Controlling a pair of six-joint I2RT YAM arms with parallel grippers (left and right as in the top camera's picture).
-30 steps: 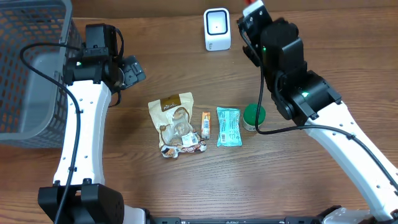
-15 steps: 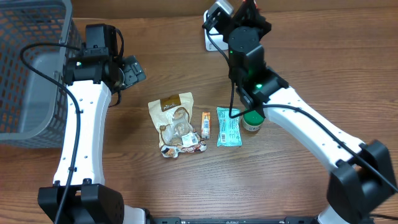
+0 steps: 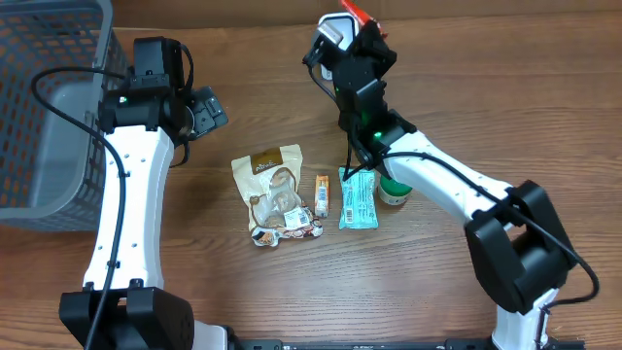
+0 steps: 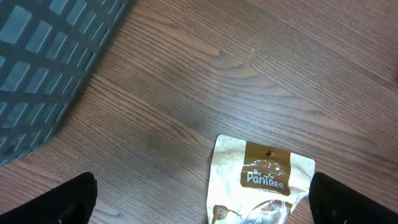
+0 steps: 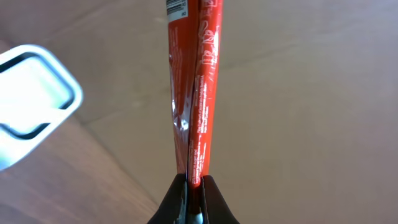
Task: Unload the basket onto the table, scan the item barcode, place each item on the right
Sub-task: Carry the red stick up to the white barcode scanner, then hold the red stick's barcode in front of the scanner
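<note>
A flat red packet with a white label strip at its top stands edge-on in my right gripper, which is shut on its lower end. From overhead the red packet pokes out at the table's far edge, right above the white scanner, which my right gripper partly hides. The scanner shows at the left of the right wrist view. My left gripper hovers open and holds nothing; its jaws are spread wide over a tan PanTree pouch.
On the table's middle lie the tan pouch, a small orange bar, a teal bar and a green-lidded cup. A grey wire basket fills the far left.
My right arm has swung left with the red packet, from the right of the scanner to directly over it. The left arm has not moved.
</note>
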